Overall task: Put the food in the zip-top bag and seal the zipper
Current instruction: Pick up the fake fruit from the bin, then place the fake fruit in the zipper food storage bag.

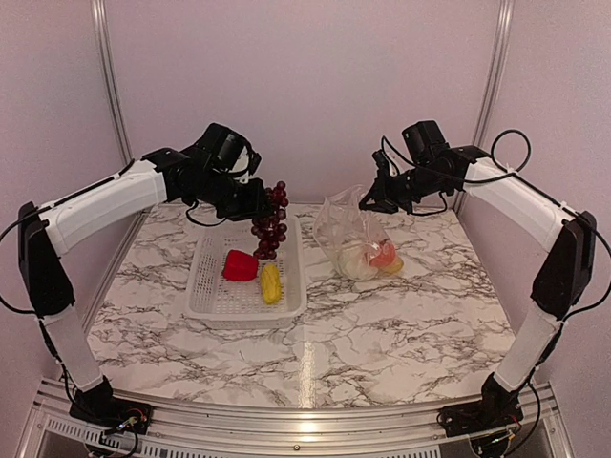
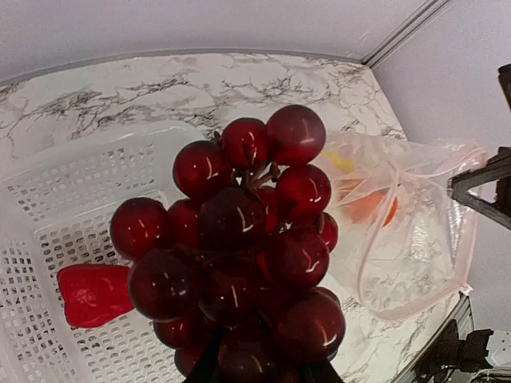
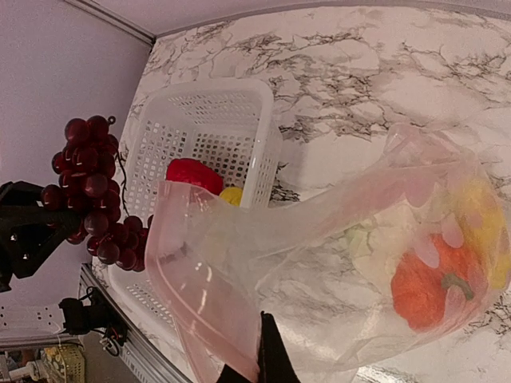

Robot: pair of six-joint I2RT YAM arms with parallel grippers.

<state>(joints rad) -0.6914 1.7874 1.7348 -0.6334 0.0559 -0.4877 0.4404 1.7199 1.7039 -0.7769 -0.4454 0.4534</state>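
My left gripper (image 1: 258, 202) is shut on the dark purple grape bunch (image 1: 271, 224) and holds it in the air over the basket's far right corner, left of the bag. The grapes fill the left wrist view (image 2: 239, 247). My right gripper (image 1: 374, 198) is shut on the mouth edge of the clear zip-top bag (image 1: 355, 234) and holds it up and open toward the left; its pale zipper strip (image 3: 172, 279) curves around the mouth. Inside the bag lie the white cauliflower (image 1: 357, 260), the orange fruit (image 3: 427, 291) and a yellow corn piece (image 3: 479, 219).
The white perforated basket (image 1: 205, 296) stands left of the bag and holds the red bell pepper (image 1: 240, 265) and a yellow corn piece (image 1: 271, 282). Walls with metal rails close the back and sides. The marble tabletop (image 1: 401, 334) stretches toward the near edge.
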